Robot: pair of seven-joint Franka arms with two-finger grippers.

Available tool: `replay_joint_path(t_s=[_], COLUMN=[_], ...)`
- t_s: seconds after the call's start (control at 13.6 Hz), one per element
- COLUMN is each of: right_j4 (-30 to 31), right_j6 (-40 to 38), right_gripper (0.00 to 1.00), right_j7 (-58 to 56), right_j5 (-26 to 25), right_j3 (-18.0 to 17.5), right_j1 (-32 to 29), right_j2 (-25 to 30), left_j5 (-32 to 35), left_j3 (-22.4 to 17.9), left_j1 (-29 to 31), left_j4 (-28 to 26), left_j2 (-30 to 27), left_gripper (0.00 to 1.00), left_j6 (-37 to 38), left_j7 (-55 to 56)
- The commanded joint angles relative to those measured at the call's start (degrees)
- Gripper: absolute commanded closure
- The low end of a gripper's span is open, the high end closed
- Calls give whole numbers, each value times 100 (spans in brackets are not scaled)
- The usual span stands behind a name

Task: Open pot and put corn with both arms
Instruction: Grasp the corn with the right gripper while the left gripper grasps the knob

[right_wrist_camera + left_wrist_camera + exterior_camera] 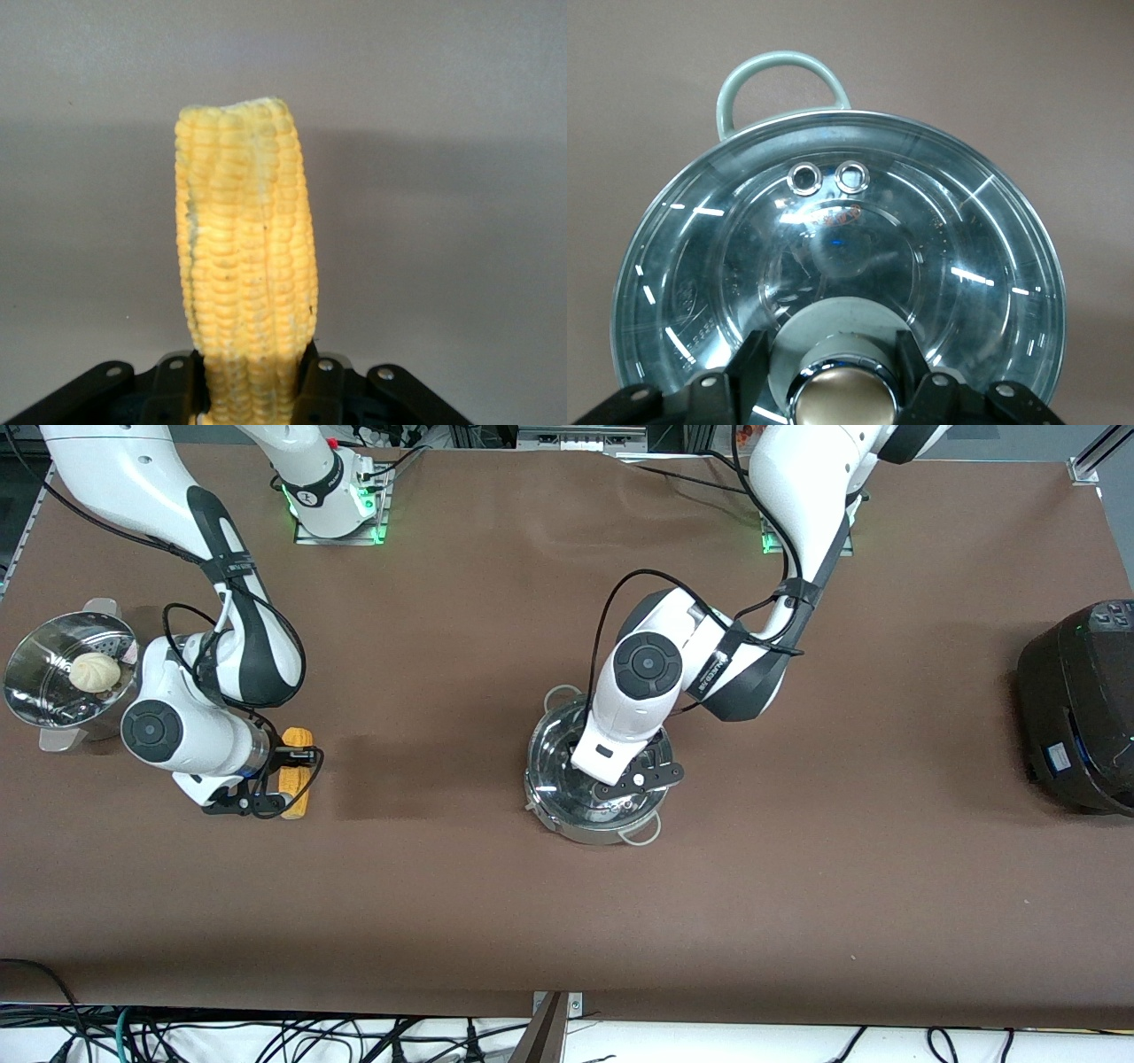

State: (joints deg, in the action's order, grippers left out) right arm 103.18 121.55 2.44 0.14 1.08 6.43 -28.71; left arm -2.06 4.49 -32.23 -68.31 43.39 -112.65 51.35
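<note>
Front view: the pot point(595, 788) is sitting mid-table with the left gripper point(631, 778) reaching down onto its glass lid point(567, 766); the right gripper point(285, 784) is gripping the corn point(296, 784) beside the steamer bowl point(53, 682) toward the right arm's end.

Left wrist view: the fingers point(749, 361) are open on either side of the lid's knob point(843, 394).

Right wrist view: the jaws are clamping the cob's end.
</note>
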Motion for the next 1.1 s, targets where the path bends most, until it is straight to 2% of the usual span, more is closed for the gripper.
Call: replay_joint_path(t_s=[0.0, 0.07, 0.15, 0.22, 0.29, 1.03], right_j4=[-157, -166, -167, -167, -167, -167], right_j6=[-254, -254, -254, -254, -254, -254], right_gripper=[100, 100, 100, 100, 100, 100], right_j7=[28, 28, 28, 28, 28, 28], right_j5=[39, 39, 39, 39, 39, 39], right_j3=[6, 6, -3, 6, 6, 6], right_j1=[25, 25, 25, 51, 52, 52], right_j2=[32, 32, 41, 32, 32, 5], left_j5=[100, 100, 109, 109, 101, 92], left_j3=[-18, -10, -10, -10, -10, -18], left_j1=[-73, -73, -99, -117, -117, -143], left_j4=[151, 151, 142, 151, 151, 213], left_j2=[100, 91, 91, 91, 91, -243], left_gripper=[42, 51, 65, 86, 100, 100], left_j6=[-38, -38, -38, -38, -38, 621], left_j7=[104, 112, 104, 104, 112, 139])
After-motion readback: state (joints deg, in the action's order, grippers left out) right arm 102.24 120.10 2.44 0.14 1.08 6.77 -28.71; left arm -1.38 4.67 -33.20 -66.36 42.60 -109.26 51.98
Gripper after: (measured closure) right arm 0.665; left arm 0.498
